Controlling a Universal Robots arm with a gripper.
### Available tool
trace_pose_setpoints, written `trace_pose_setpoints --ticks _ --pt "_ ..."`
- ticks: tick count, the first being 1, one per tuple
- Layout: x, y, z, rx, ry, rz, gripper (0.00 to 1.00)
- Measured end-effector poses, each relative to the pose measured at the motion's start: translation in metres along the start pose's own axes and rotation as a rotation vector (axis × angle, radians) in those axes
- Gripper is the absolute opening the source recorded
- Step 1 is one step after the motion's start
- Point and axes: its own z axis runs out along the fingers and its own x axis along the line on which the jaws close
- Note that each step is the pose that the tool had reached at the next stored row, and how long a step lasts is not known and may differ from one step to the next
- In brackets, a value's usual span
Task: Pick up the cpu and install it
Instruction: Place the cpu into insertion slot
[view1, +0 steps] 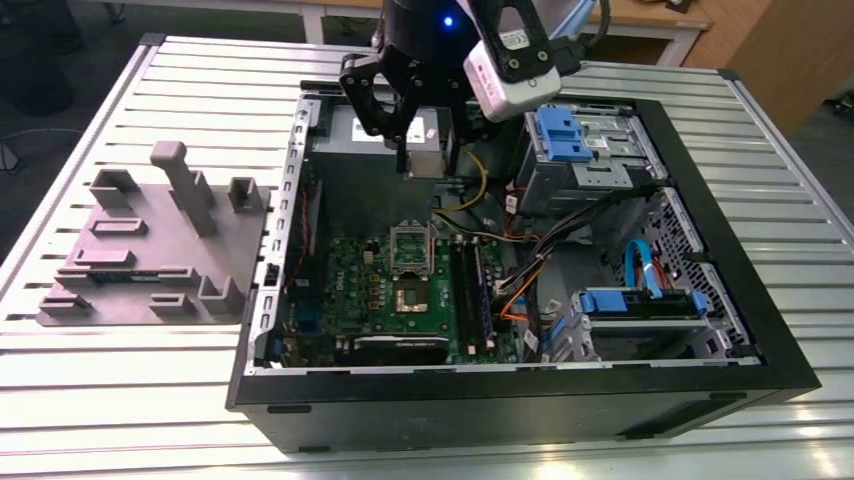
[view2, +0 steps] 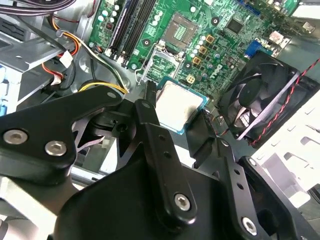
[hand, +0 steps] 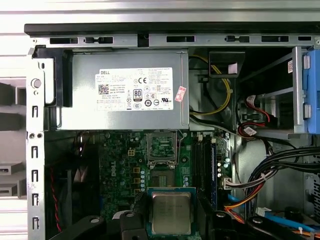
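Observation:
My gripper (view1: 427, 165) is shut on the cpu (view1: 424, 148), a small silver-topped square. It hangs in the air over the far part of the open computer case (view1: 534, 390), in front of the power supply. In both wrist views the cpu (view2: 177, 106) (hand: 171, 212) sits flat between the black fingers (view2: 150, 130). Beyond it lies the green motherboard (view1: 360, 290). The processor socket (view1: 408, 290) (view2: 181, 27) (hand: 161, 177) is bare, with its metal load plate (hand: 161, 145) swung open. The chip is well above the board and apart from the socket.
The grey power supply (hand: 125, 95) fills the case's far corner. Black memory slots (view1: 467, 285) and bundled cables (view1: 534, 270) run beside the socket. Blue-tabbed drive bays (view1: 581, 140) stand at the exterior view's right. A case fan (view2: 260, 100) is nearby. A grey fixture block (view1: 147, 250) rests outside.

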Motion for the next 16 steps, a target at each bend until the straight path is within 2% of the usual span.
trace_pose_setpoints --ticks 8,16 --pt "-0.0001 -0.0038 0.0076 -0.0002 0.0000 0.000 0.48" --pt "-0.0002 -0.0043 0.0158 -0.0023 0.0007 0.000 0.48"
